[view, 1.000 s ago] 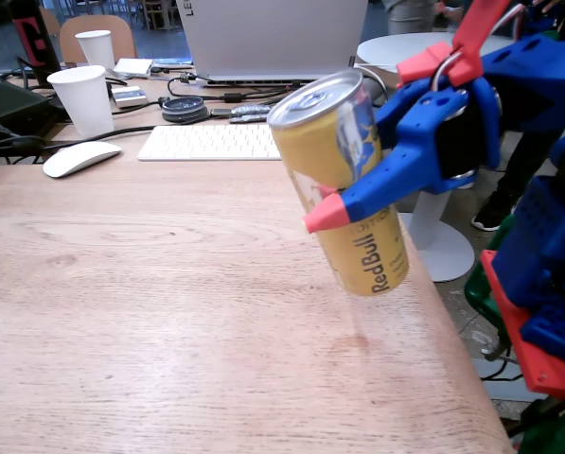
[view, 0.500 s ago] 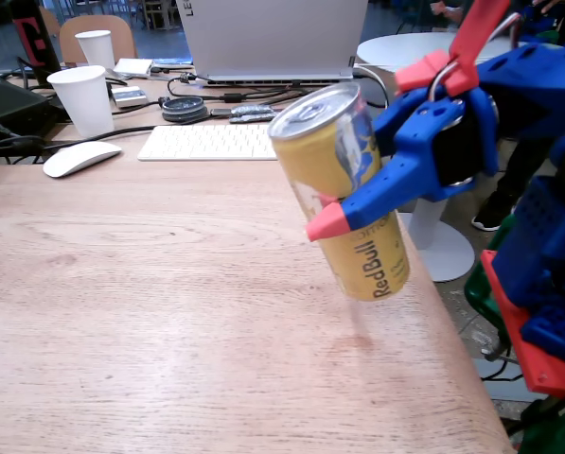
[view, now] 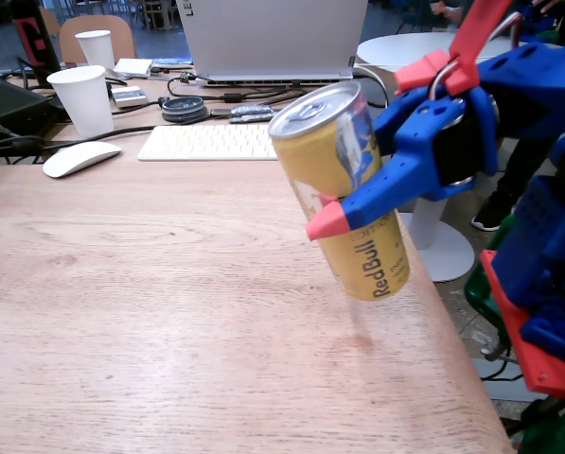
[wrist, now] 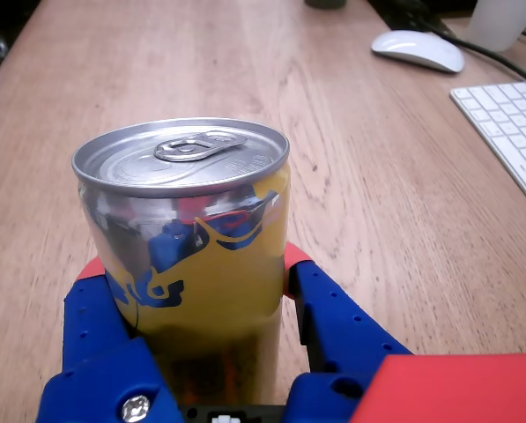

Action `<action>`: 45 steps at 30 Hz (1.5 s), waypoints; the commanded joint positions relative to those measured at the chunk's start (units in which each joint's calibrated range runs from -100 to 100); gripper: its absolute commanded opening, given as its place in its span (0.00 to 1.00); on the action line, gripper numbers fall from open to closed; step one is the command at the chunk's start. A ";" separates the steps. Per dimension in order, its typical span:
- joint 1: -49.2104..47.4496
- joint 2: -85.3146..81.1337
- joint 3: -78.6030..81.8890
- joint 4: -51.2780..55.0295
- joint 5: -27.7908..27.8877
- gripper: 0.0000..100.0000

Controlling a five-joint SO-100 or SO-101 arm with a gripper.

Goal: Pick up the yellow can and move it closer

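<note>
The tool is clenched around the yellow can, which hangs in the air in the right half of the fixed view, clear of the counter. The can is tilted, its silver top leaning toward the upper left of the frame and its base toward the lower right, with the dark lettering readable along the lower side. A faint shadow of it lies on the wood just below. One blue finger with a red tip crosses the front of the can about halfway down its length; the other finger is behind the can and mostly hidden.

In the wrist view the can fills the centre and lower part of the frame, its silver top with the pull tab facing the camera. The blue fingers press against both of its sides, their red tips just showing at either edge, so the tool is plainly grasping it.

At the upper left of the fixed view stand two white paper cups, one nearer and one further back. A white mouse lies below them, a white keyboard sits to its right, and a laptop stands open behind the keyboard. The mouse and part of the keyboard also show at the upper right of the wrist view.
</note>
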 commanded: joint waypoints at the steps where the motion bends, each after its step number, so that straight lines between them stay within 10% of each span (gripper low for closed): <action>1: -0.49 -2.53 -1.70 -0.21 -0.24 0.22; 45: -0.49 -2.62 1.70 -0.21 0.20 0.22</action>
